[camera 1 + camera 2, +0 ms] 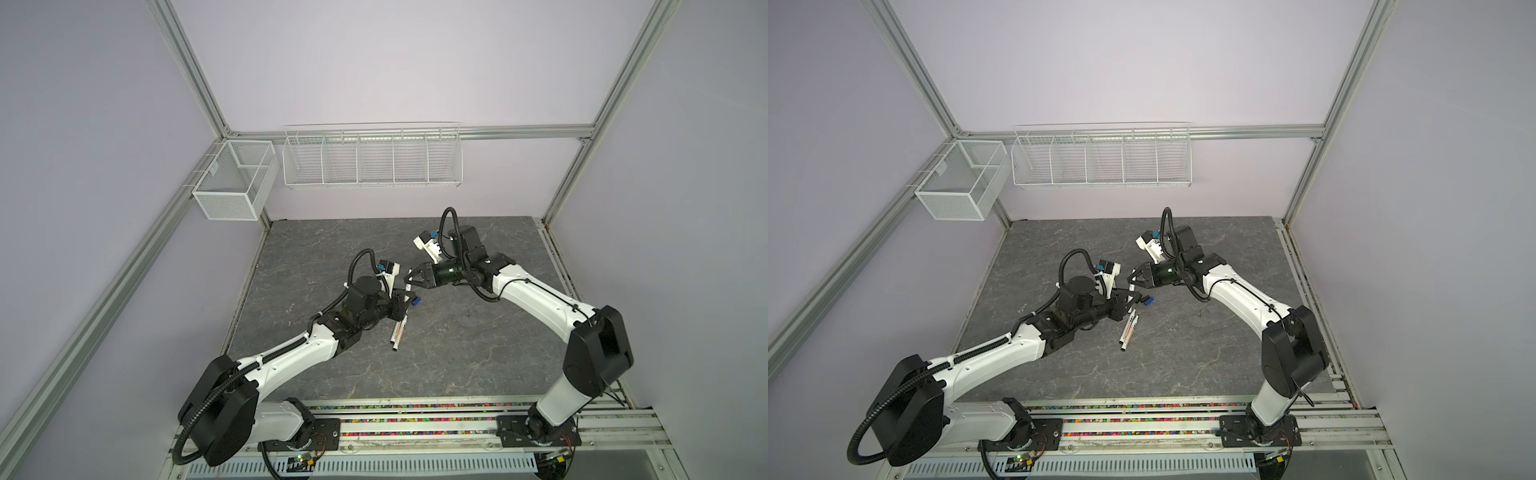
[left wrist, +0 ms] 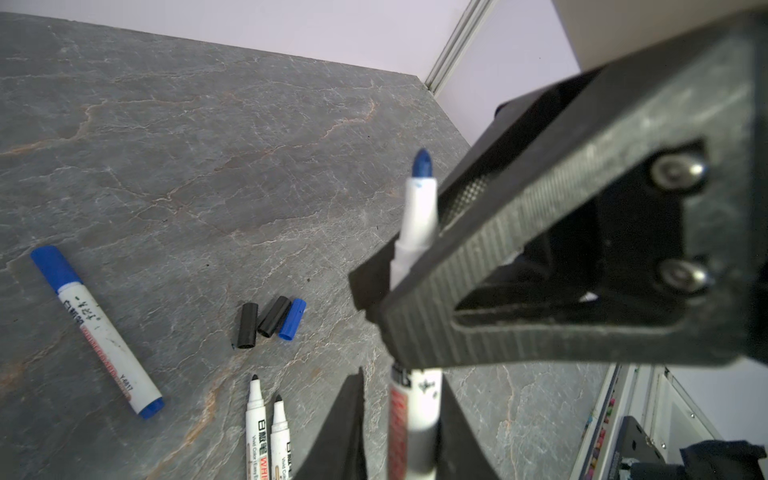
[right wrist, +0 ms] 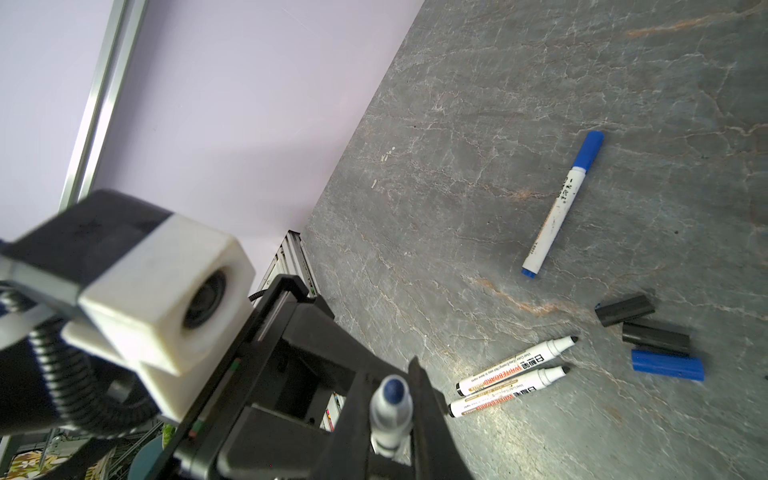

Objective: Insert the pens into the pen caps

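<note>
HANDOVER: The right gripper [image 3: 388, 399] was clamped on the neck of an uncapped blue pen [image 2: 419, 208], right of centre in the left wrist view, tip toward the frame's top. The left gripper [image 2: 405, 386] bracketed the barrel, jaws slightly apart, a gap showing on one side. On the table [image 2: 208, 145], three caps [image 2: 274, 318], two black and one blue, lay bunched side by side at lower centre, two uncapped black pens [image 2: 255, 424] just below them and a capped pen [image 2: 99, 328] at lower left.
</note>
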Available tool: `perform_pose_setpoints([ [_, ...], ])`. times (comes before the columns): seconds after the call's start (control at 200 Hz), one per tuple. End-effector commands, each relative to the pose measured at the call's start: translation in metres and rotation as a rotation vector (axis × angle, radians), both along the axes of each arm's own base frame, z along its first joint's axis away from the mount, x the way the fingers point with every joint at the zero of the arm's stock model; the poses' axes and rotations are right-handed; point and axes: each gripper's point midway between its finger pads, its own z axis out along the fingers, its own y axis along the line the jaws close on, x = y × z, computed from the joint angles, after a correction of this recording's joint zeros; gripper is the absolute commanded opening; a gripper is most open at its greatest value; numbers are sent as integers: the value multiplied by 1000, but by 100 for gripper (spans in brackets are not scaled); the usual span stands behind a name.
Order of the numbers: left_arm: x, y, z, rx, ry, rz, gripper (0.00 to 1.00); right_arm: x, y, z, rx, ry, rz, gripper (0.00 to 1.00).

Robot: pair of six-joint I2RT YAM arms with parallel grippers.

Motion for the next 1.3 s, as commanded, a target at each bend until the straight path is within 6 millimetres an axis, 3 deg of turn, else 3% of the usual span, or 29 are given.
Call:
perform_pose_setpoints([
  [0.0, 1, -8, 11, -15, -20, -28, 22, -7, -2, 15, 36, -17, 12, 11],
  [0.185, -4, -13, 11, -21, -15, -72, 16, -5, -5, 12, 30, -11, 2, 11],
  [0.305, -6, -15, 13, -35, -14, -85, 0, -5, -7, 8, 24, -9, 0, 13],
  [0.36, -3, -12, 11, -35, -4, -58, 0, -3, -9, 6, 10, -9, -15, 24],
  [0.445, 11, 3, 0, 2, 29, 71, 0, 3, -19, -3, -46, -14, -67, 54],
  [0.52, 24, 28, -12, 58, 56, 232, 0, 10, -32, -20, -131, -13, -136, 62],
  [0.665, 38, 70, -26, 143, 62, 473, 0, 24, -56, -69, -357, 42, -250, 64],
  [0.79, 39, 79, -25, 142, 54, 515, 0, 34, -64, -113, -514, 117, -288, 63],
  [0.9, 38, 80, -27, 151, 54, 515, 0, 42, -62, -139, -590, 141, -283, 63],
  [1.095, 36, 85, -32, 164, 62, 522, 0, 47, -63, -173, -692, 151, -265, 62],
  [1.299, 33, 91, -33, 174, 59, 536, 0, 48, -49, -184, -689, 154, -232, 62],
])
